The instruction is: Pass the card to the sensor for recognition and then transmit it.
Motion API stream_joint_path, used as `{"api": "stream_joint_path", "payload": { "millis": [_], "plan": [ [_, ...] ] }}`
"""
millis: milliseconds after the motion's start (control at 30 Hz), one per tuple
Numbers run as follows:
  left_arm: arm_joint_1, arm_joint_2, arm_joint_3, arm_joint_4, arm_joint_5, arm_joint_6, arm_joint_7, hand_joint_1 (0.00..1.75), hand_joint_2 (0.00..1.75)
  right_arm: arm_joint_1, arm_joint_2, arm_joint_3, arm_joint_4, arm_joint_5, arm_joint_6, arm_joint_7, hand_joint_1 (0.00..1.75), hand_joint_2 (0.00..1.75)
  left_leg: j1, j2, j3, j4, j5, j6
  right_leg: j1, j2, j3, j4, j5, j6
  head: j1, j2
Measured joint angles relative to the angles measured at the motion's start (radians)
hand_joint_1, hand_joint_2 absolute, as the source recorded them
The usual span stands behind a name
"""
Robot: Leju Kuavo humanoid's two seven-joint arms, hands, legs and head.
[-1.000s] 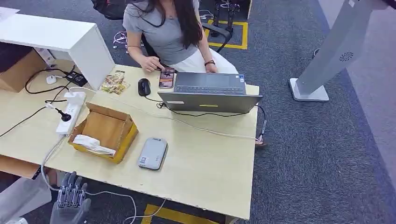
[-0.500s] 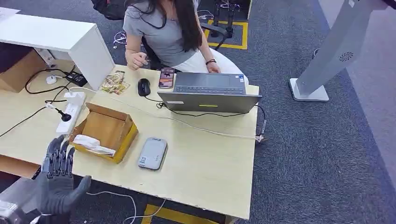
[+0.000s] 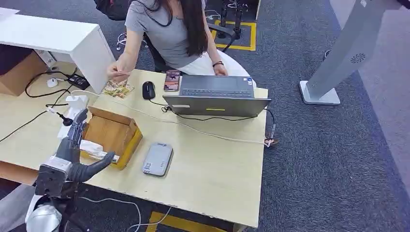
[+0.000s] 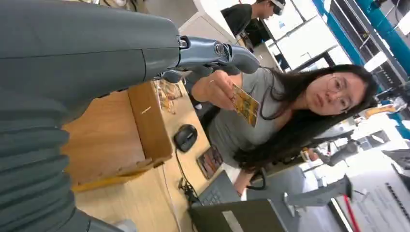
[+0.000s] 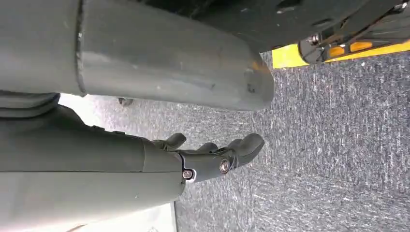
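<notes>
A person seated at the far side of the table holds up a patterned card (image 3: 117, 73) (image 4: 245, 104) between their fingers, above a small pile of similar cards (image 3: 118, 88). My left hand (image 3: 73, 145) is raised over the table's near left part, beside the cardboard box (image 3: 113, 130). Its fingers (image 4: 212, 53) are stretched toward the person, its thumb is spread, and it holds nothing. The card is well beyond its fingertips. The grey card sensor (image 3: 158, 158) lies flat to the right of the box. My right hand (image 5: 212, 157) hangs over the carpet, loosely bent and empty.
The box holds a white packet (image 3: 94, 149). A power strip (image 3: 72, 113) with cables lies left of it. A laptop (image 3: 216, 96), a mouse (image 3: 149, 89) and a phone (image 3: 172, 79) sit at the far side. A white shelf (image 3: 53, 41) stands at the far left.
My left hand has risen from below the table's near edge and reached forward beside the box. The person has moved a hand from the phone to the pile and lifted a card.
</notes>
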Motion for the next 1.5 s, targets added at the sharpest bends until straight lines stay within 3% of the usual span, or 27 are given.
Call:
{"api": "stream_joint_path", "payload": {
  "millis": [567,900,1033,1067,1367,1400,1433,1500],
  "plan": [
    [-0.290,0.196,-0.146,0.201,-0.432,0.121,0.214,0.00,1.75,-0.014,-0.007,0.080,-0.001,0.022,0.000,0.045,0.00,0.00,0.000,0.001,-0.001,0.000,0.002,-0.001,0.000,0.001,0.001,0.001,0.002,0.000,0.000,0.000],
    [-0.305,0.205,-0.154,0.216,-0.454,0.128,0.225,0.00,1.75,-0.015,-0.008,0.084,-0.001,0.023,0.000,0.050,0.00,0.00,0.000,0.001,-0.001,0.000,0.002,-0.001,0.000,0.001,0.001,0.001,0.002,0.000,0.000,0.000],
    [-0.449,0.294,-0.240,0.364,-0.687,0.198,0.337,0.00,1.75,-0.026,-0.017,0.144,-0.010,0.045,0.000,0.076,0.00,0.00,0.000,0.001,-0.001,0.000,0.002,-0.001,0.000,0.001,0.001,0.001,0.002,0.000,0.000,0.000],
    [-0.482,0.328,-0.265,0.422,-0.786,0.243,0.383,0.00,1.75,-0.030,-0.021,0.176,-0.015,0.073,-0.001,0.093,0.00,0.00,0.000,0.001,-0.001,0.000,0.002,-0.001,0.000,0.001,0.001,0.001,0.002,0.000,0.000,0.000],
    [-0.483,0.330,-0.274,0.437,-0.792,0.246,0.387,0.00,1.75,-0.031,-0.024,0.191,-0.019,0.074,-0.001,0.094,0.00,0.00,0.000,0.001,-0.001,0.000,0.002,-0.001,0.000,0.001,0.001,0.001,0.002,0.000,0.000,0.000],
    [-0.483,0.331,-0.275,0.437,-0.792,0.246,0.387,0.05,1.75,-0.032,-0.024,0.192,-0.019,0.074,-0.001,0.094,0.00,0.00,0.000,0.001,-0.001,0.000,0.002,-0.001,0.000,0.001,0.001,0.001,0.002,0.000,0.000,0.000],
    [-0.483,0.333,-0.276,0.437,-0.792,0.246,0.387,1.75,1.75,-0.032,-0.024,0.195,-0.020,0.074,-0.001,0.094,0.00,0.00,0.000,0.001,-0.001,0.000,0.002,-0.001,0.000,0.001,0.001,0.001,0.002,0.000,0.000,0.000],
    [-0.483,0.336,-0.277,0.437,-0.791,0.246,0.387,1.75,1.75,-0.032,-0.024,0.196,-0.020,0.074,-0.002,0.094,0.00,0.00,0.000,0.001,-0.001,0.000,0.002,-0.001,0.000,0.001,0.001,0.001,0.002,0.000,0.000,0.000]
  ]
}}
